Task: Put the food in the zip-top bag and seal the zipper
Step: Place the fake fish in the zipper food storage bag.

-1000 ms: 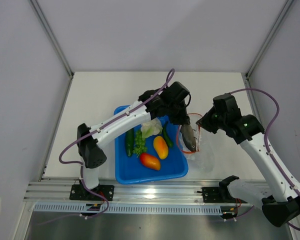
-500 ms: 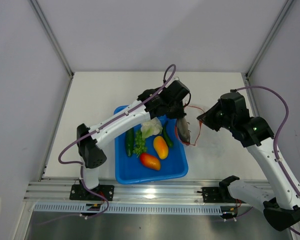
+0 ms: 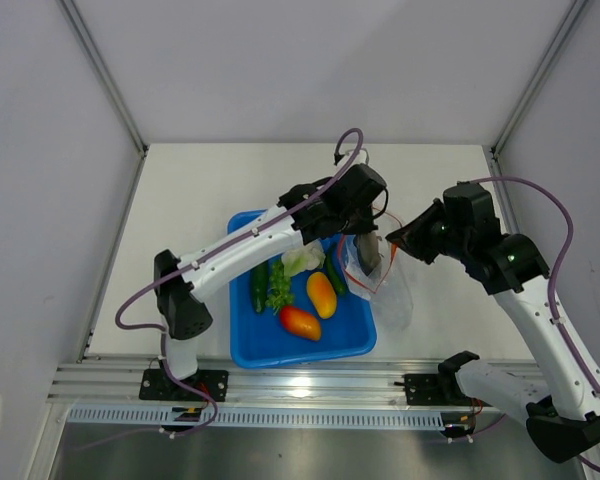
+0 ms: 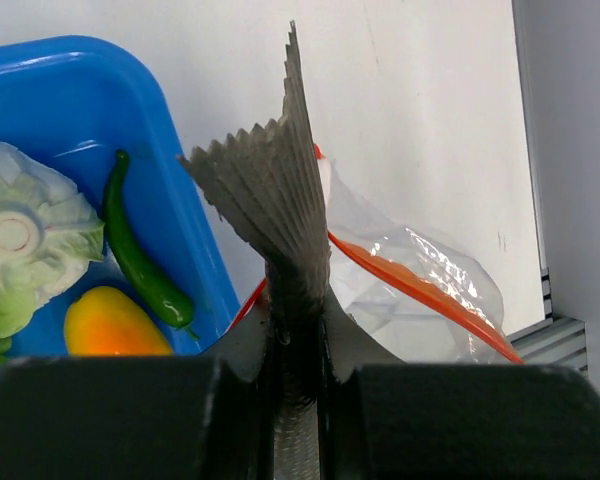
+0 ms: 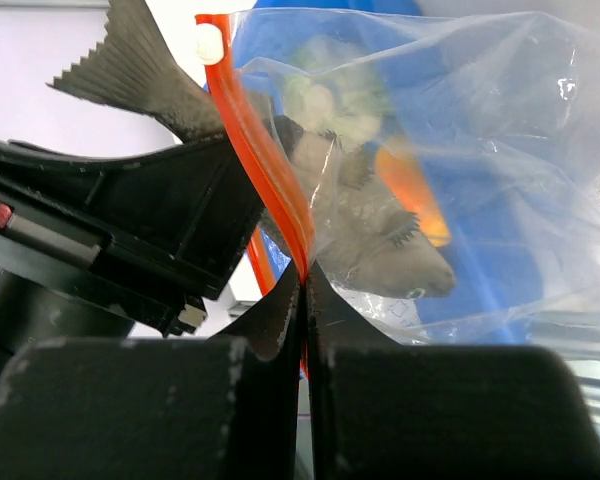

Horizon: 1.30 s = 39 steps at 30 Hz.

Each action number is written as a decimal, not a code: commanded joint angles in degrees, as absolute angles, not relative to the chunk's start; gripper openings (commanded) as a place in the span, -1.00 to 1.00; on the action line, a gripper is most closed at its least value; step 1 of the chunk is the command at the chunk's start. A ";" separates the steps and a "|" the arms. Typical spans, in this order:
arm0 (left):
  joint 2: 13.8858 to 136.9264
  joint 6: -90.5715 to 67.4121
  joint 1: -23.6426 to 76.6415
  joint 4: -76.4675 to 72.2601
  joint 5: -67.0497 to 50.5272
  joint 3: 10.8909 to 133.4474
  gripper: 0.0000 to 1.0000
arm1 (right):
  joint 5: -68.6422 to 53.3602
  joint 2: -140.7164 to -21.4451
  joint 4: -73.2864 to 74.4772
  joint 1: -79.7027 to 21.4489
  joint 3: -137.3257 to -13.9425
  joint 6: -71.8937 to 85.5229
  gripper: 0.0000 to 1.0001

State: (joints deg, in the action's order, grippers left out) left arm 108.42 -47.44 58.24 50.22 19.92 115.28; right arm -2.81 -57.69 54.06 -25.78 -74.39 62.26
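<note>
Left gripper (image 4: 298, 352) clamps the stiff-looking grey fish (image 4: 276, 205) below its tail; right gripper (image 5: 303, 300) pinches the zipper (image 5: 248, 125), likely the firmest hold on the limp zip-top bag (image 5: 500, 120).

Bright, even light from above; shadows soft; glare on the zip-top bag (image 5: 510, 110); wrist views blur up close.

a white surface (image 3: 210, 200) is boxed in by plain pale grey panels: a back wall (image 3: 320, 60), a left wall (image 3: 40, 200) and a right wall (image 3: 580, 170). silver metal posts (image 3: 102, 72) line the back corners. a slotted aluminium rail (image 3: 300, 381) edges the near side and catches a soft glint of light.
</note>
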 commanded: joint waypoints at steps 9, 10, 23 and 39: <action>97.83 -45.62 59.50 41.93 14.42 103.21 -0.23 | -6.24 -56.87 50.89 -21.71 -73.22 65.21 -1.00; 97.21 -45.79 59.50 41.31 13.46 102.40 0.08 | -6.41 -56.69 50.63 -21.53 -73.04 65.30 -1.00; 93.16 -41.57 59.07 42.63 14.07 100.73 0.99 | -8.61 -55.20 51.41 -20.31 -72.33 60.39 -1.00; 92.46 -40.08 58.10 40.69 4.84 89.56 -0.08 | -15.82 -53.18 52.64 -14.68 -71.10 56.25 -1.00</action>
State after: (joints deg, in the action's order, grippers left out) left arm 93.01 -40.91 58.63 41.58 6.94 89.30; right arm -13.63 -54.59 52.88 -15.27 -70.98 57.32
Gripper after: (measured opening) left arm 0.492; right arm 0.003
